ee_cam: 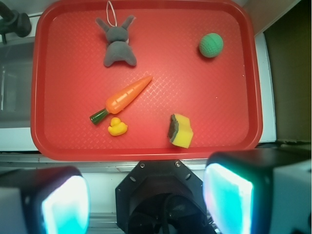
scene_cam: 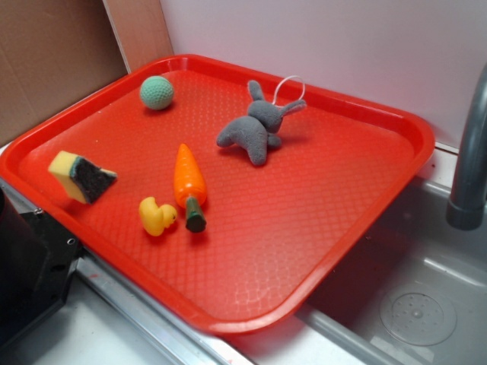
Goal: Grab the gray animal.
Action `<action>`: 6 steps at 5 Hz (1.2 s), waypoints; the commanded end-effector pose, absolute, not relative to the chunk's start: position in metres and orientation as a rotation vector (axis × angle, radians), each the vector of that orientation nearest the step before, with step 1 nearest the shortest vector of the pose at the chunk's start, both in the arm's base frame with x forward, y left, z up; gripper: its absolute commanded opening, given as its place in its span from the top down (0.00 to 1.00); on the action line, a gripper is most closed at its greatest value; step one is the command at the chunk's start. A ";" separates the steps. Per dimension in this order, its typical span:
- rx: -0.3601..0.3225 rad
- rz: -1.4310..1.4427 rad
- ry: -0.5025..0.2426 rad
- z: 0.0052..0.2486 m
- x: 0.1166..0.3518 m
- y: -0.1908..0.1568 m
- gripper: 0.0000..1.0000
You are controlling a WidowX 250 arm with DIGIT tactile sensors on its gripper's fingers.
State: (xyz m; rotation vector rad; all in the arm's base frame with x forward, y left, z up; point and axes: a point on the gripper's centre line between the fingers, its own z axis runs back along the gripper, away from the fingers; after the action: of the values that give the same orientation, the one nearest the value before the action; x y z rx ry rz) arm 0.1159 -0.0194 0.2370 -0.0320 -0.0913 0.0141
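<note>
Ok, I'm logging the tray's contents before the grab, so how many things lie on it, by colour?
Gray: 1, the plush rabbit
Green: 1, the ball
Orange: 1, the carrot
Yellow: 2, the duck and the sponge
Total: 5 on the red tray

The gray animal (scene_cam: 255, 131) looks like matt, fuzzy plush with a thin white string loop. The tray (scene_cam: 365, 198) beneath it is glossy red plastic with a fine diamond texture. The carrot (scene_cam: 188, 179) and duck (scene_cam: 156, 216) look smooth and rubbery; the green ball (scene_cam: 157, 92) appears dimpled, and the sponge (scene_cam: 80, 176) porous.
</note>
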 end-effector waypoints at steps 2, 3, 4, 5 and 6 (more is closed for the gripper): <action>-0.033 0.101 -0.190 0.213 0.153 -0.013 0.00; -0.036 0.124 -0.200 0.185 0.201 -0.006 0.00; -0.030 0.162 -0.231 0.154 0.247 -0.005 0.00; -0.034 0.128 -0.213 0.122 0.279 -0.019 0.00; -0.055 0.082 -0.191 0.104 0.285 -0.040 0.00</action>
State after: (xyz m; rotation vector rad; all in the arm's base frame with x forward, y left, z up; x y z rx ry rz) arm 0.2753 -0.0379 0.0882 -0.0499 -0.1319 0.0899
